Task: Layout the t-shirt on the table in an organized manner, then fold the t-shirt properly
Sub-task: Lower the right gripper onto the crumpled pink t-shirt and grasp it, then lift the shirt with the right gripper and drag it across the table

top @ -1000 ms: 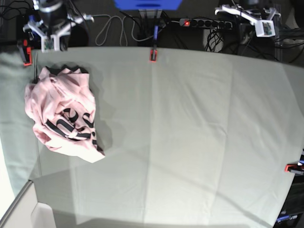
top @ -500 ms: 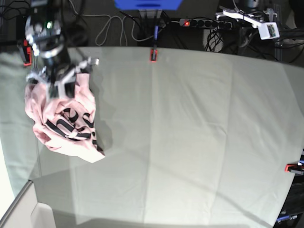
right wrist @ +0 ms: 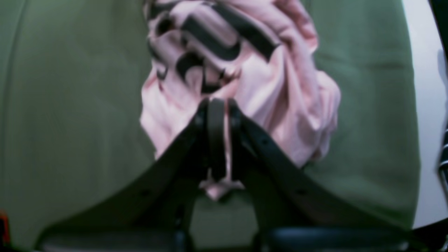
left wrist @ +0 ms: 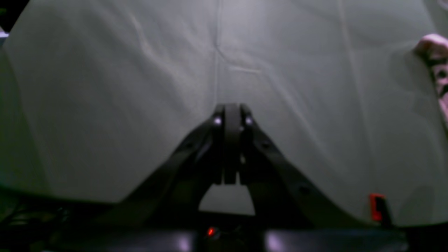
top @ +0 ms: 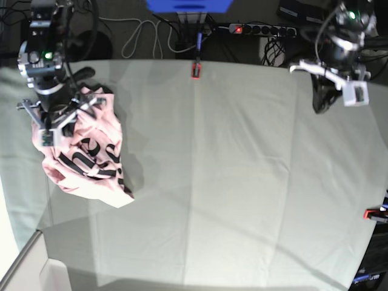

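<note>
Base view, at nine to ten o'clock: the t-shirt [top: 82, 154] lies crumpled on the bench [top: 242, 182], lettering partly showing. The right pincer [top: 56, 118] sits over the heap's far edge, its jaws nearly together with nothing between them (the pink in the right wrist view is the shirt lying below). At two o'clock the left pincer [top: 321, 103] hangs over bare cloth, jaws together and holding nothing. Nothing is spread yet; laying out and folding both remain.
</note>
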Robot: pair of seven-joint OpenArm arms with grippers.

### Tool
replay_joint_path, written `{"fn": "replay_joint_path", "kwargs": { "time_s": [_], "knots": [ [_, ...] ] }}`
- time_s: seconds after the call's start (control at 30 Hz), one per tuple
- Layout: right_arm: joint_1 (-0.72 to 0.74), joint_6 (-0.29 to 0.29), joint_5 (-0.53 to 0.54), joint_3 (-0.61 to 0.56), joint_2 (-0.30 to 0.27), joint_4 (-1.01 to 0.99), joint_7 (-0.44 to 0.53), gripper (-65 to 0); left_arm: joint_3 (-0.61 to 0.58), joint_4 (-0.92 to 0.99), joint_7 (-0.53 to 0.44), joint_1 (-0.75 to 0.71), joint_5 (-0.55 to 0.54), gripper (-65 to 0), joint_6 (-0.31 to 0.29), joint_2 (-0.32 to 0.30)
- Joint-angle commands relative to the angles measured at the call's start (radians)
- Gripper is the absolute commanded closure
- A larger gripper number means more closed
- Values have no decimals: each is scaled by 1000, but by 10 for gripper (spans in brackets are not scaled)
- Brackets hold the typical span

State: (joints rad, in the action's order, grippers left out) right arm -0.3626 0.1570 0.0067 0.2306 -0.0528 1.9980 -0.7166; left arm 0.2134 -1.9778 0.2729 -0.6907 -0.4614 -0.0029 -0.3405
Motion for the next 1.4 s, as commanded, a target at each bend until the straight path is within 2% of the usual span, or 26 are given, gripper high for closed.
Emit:
{"fn": "replay_joint_path", "kwargs": {
  "time_s": [0.0,0.17,0.23,0.37,0.47,0.63,0.7,0.77,0.83,0.9,0.93,1.13,1.2,1.37],
  "knots": [
    [21,-6,-1,20,-3,10,5,-105,5,-18,9,10,-3,-1,-3,-4],
    [53,-6,-1,36,-12,-46,1,-296,1,-19,107,49,-10,-1,-3,4],
    [87,-6,-1,37,-32,-79,15,-336,7,-19,113,49,-75,-7,-3,34],
    [119,-4,-1,31,-40,-142,16,-339,70,-15,116,30,-221,-56,-3,56],
    [164,-4,-1,37,-46,-227,16,-339,108,-16,116,19,-323,-65,-3,67],
    [178,-4,-1,34,-66,-303,16,-339,143,-16,116,18,-379,-65,-1,67],
    [178,-4,-1,36,-66,-302,16,-323,145,-16,116,18,-379,-65,-1,64],
    [179,-4,-1,37,-66,-286,16,-265,148,-16,116,19,-380,-65,1,64],
    [176,-4,-1,39,-66,-257,16,-158,148,-16,116,21,-380,-65,1,64],
    [173,-4,-1,39,-66,-227,16,-23,148,-16,116,24,-380,-65,2,67],
    [173,-4,-1,39,-65,-211,12,0,148,-16,116,26,-380,-65,4,67],
    [164,-1,5,33,-60,-42,5,0,148,-19,116,26,-380,-65,4,64],
    [165,0,6,3,-40,22,10,0,148,-19,116,21,-380,-65,4,62],
    [250,0,6,-188,-22,47,74,0,149,-21,116,-5,-380,-65,1,60]
  ]
}}
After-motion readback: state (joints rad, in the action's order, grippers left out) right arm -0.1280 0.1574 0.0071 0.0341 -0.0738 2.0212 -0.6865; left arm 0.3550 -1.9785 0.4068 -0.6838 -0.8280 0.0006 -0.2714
